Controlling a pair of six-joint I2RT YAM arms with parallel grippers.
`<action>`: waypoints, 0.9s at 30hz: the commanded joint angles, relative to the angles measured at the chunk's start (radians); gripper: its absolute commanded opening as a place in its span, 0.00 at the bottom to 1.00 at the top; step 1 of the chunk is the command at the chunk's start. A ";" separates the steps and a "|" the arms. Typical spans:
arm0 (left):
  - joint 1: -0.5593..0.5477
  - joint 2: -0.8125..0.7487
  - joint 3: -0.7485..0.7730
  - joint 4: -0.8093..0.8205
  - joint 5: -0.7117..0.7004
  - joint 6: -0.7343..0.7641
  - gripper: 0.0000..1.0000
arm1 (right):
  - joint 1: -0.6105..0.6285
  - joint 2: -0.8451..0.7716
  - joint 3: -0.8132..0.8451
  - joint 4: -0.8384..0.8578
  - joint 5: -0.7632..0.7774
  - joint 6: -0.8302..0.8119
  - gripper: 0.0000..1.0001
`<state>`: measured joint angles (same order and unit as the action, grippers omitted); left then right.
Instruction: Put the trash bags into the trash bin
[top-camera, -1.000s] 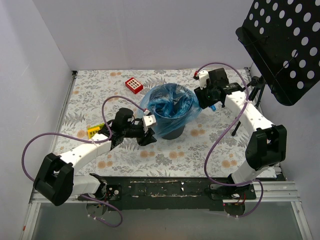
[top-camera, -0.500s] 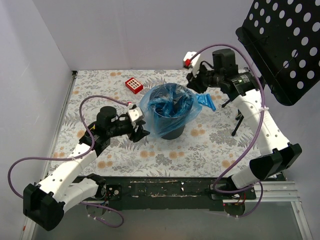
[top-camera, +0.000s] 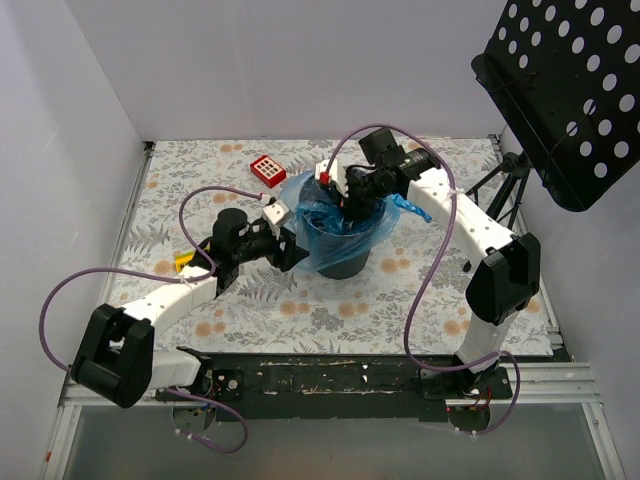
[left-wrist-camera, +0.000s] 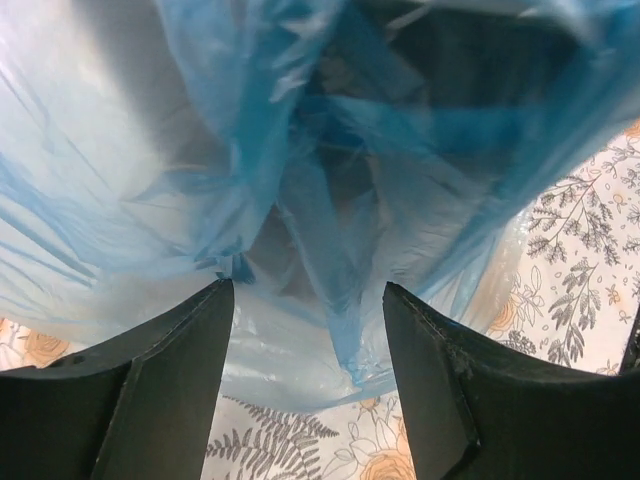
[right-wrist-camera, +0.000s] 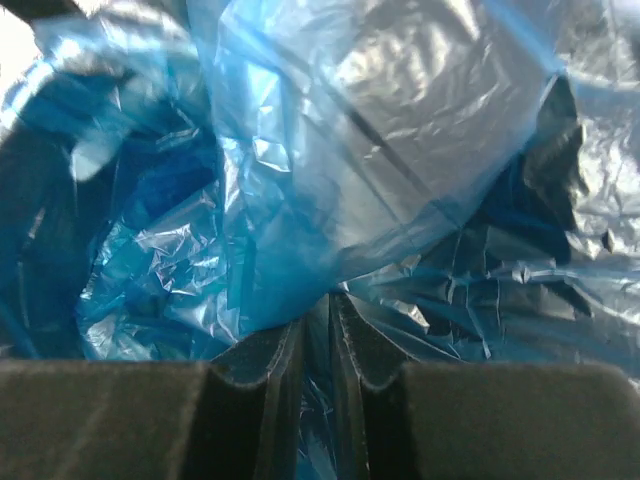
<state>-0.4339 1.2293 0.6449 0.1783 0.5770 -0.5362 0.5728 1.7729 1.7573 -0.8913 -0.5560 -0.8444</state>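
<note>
Item: trash bags (top-camera: 305, 200), draped in trash bin (top-camera: 345, 266). We note right gripper (right-wrist-camera: 318, 312) swung in from the far right, pinching film; left gripper (left-wrist-camera: 308, 295) reopened, jaws apart. Tucking under way.

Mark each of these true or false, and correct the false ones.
1. The right gripper is over the trash bin, pinching a fold of the blue trash bag. True.
2. The left gripper is clamped shut. False: its fingers stand apart, facing the blue film at the bin's left side.
3. The red keypad tile lies inside the bin. False: it lies on the table, behind and left of the bin.
4. The yellow block lies on the table beside the left arm. True.
</note>
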 joint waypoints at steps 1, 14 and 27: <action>0.001 0.056 -0.030 0.235 0.029 -0.085 0.61 | 0.007 0.000 -0.061 0.035 -0.007 -0.053 0.22; -0.035 0.160 -0.116 0.451 0.075 -0.200 0.61 | 0.013 -0.018 -0.232 0.295 0.123 0.149 0.61; -0.060 0.118 -0.172 0.452 0.060 -0.208 0.61 | 0.038 0.011 -0.276 0.295 0.235 0.191 0.83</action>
<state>-0.4881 1.3926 0.4778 0.6136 0.6357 -0.7486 0.6018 1.7832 1.4693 -0.6025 -0.3508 -0.6792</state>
